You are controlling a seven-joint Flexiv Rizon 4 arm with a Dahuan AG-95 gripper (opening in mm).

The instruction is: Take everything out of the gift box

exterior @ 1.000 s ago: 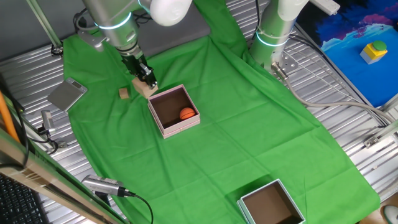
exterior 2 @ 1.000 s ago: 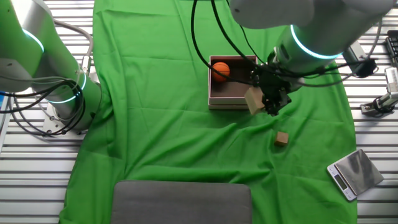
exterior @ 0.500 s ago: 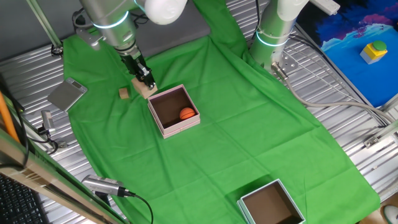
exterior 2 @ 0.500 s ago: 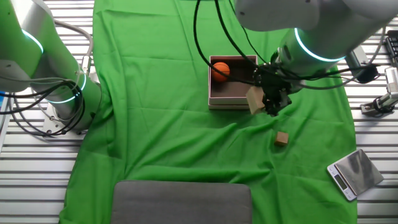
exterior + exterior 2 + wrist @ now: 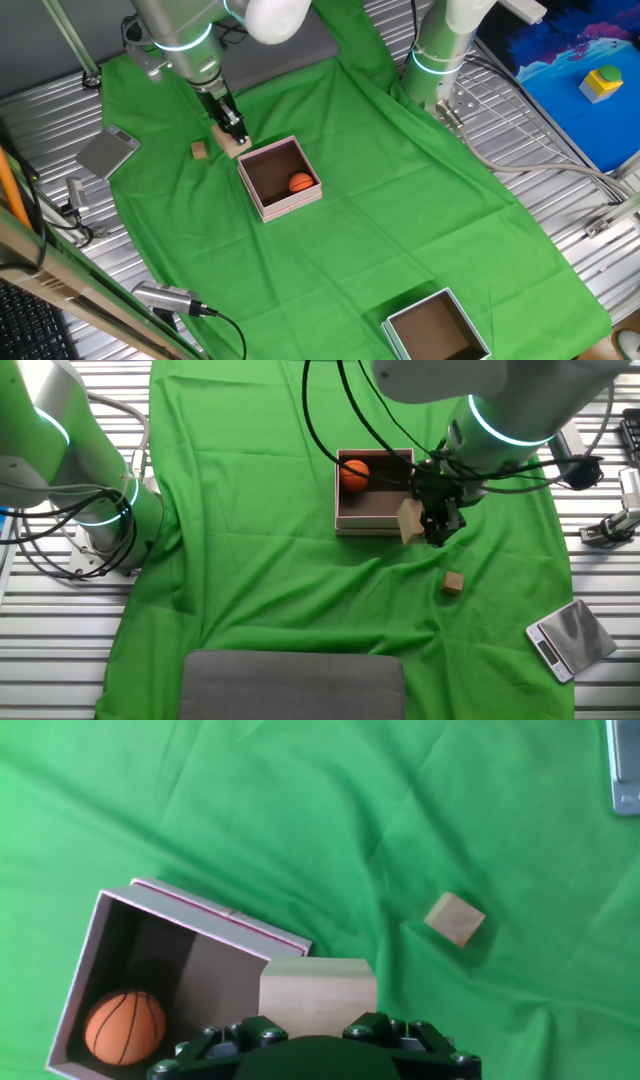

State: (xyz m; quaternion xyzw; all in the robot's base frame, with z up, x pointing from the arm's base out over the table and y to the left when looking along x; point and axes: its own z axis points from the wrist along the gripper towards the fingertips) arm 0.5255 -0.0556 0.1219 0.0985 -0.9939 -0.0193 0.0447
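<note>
The gift box (image 5: 262,201), pale pink with a dark inside, sits on the green cloth. The orange ball (image 5: 301,183) lies in one corner of it, also seen in the hand view (image 5: 124,1025). My gripper (image 5: 235,136) is shut on the tan wooden cube (image 5: 238,147) and holds it just outside the box's wall, well above the cloth. The other fixed view shows the cube (image 5: 408,520) beside the box rim (image 5: 372,529). In the hand view the cube (image 5: 318,995) sits between my fingers, next to the box wall (image 5: 215,910).
A small brown wooden block (image 5: 200,150) lies on the cloth near the gripper. A grey scale (image 5: 108,152) sits at the cloth's edge beyond it. A larger teal-walled box (image 5: 437,330) stands at the front. A second arm's base (image 5: 440,60) stands at the back.
My gripper has stayed in about the same place with the cube still in it. The ball and box have not moved.
</note>
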